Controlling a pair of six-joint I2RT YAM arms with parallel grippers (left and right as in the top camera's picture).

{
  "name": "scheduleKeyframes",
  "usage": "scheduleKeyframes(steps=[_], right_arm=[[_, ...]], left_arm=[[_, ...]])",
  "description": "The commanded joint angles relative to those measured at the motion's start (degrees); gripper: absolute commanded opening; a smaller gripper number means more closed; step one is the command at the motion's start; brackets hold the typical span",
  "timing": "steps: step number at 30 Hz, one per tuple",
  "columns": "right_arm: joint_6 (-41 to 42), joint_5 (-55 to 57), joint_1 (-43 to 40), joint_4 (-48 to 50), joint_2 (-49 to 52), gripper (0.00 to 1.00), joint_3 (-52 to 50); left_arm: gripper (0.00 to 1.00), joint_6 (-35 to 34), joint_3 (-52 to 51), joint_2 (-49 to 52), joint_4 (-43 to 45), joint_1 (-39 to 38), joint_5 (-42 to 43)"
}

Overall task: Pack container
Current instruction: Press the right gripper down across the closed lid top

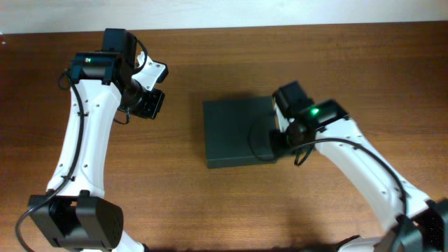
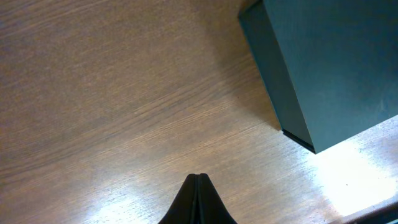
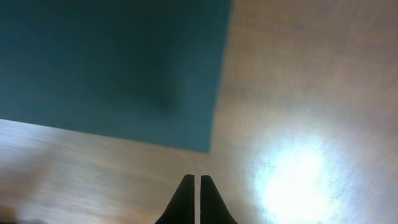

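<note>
The dark green container (image 1: pixel 236 133) lies in the middle of the wooden table with its lid down flat. It shows at the top right of the left wrist view (image 2: pixel 329 62) and at the top left of the right wrist view (image 3: pixel 112 62). My left gripper (image 1: pixel 152 105) is shut and empty, above bare wood to the left of the container (image 2: pixel 199 178). My right gripper (image 1: pixel 278 140) is at the container's right edge. Its fingers (image 3: pixel 194 178) are shut with only a hairline gap, hold nothing, and sit over wood just off the container's corner. The right wrist view is blurred.
The brown wooden table (image 1: pixel 210 210) surrounds the container on all sides. A bright glare spot lies on the wood in the right wrist view (image 3: pixel 298 180). No other loose objects are in view.
</note>
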Motion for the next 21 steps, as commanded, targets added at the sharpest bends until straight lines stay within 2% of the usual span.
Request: scheduleKeyframes(steps=[1,6,21], right_arm=[[-3.0,-0.2,1.2,-0.7,-2.1,0.04,6.4],[-3.0,-0.3,3.5,0.9,-0.6,0.04,6.8],[-5.2,-2.1,6.9,6.4,16.6,0.04,6.7]], left_arm=[[0.02,0.9,-0.2,-1.4,0.1,-0.2,1.3],[0.02,0.9,-0.2,-1.4,0.1,-0.2,1.3],[0.02,0.9,-0.2,-1.4,0.1,-0.2,1.5]])
